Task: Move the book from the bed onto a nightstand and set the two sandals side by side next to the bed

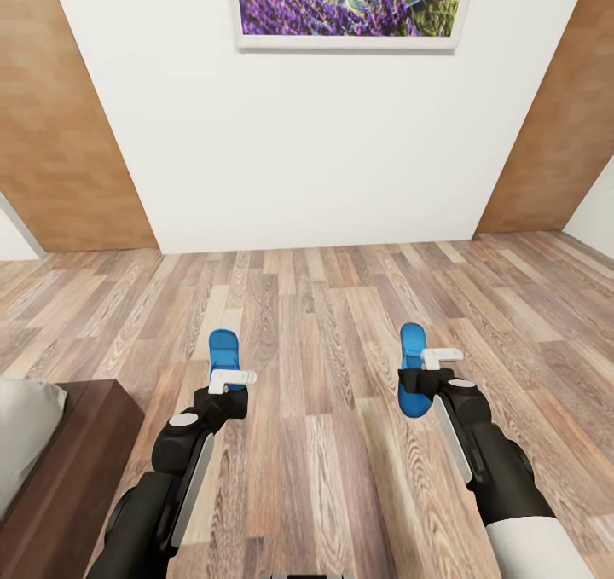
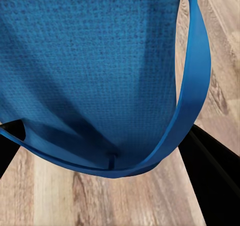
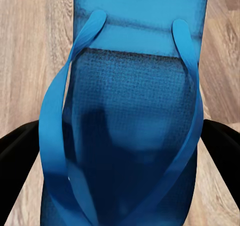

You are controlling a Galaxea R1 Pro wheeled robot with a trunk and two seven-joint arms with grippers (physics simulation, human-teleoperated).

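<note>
I am holding my left gripper (image 1: 228,380) over one blue sandal (image 1: 223,348) and my right gripper (image 1: 426,373) over the other sandal (image 1: 412,380), both above the wood-plank floor (image 1: 324,442). The two sandals are well apart.

Through my left wrist camera, the left sandal (image 2: 95,71) is showing a finely pebbled, foam-like footbed, and its smooth rubbery strap (image 2: 190,101) is looping in a thin ribbon across one dark finger (image 2: 215,161). My right wrist camera is showing the right sandal (image 3: 135,126) with the same dimpled sole and a V-shaped strap, my black fingers (image 3: 20,141) sitting at either side of it. I cannot tell whether either pair of fingers is actually pinching.

The bed's dark wooden frame (image 1: 72,468) and grey mattress corner (image 1: 21,434) are sitting beside my left arm. A framed lavender picture (image 1: 350,3) is hanging on the wall.
</note>
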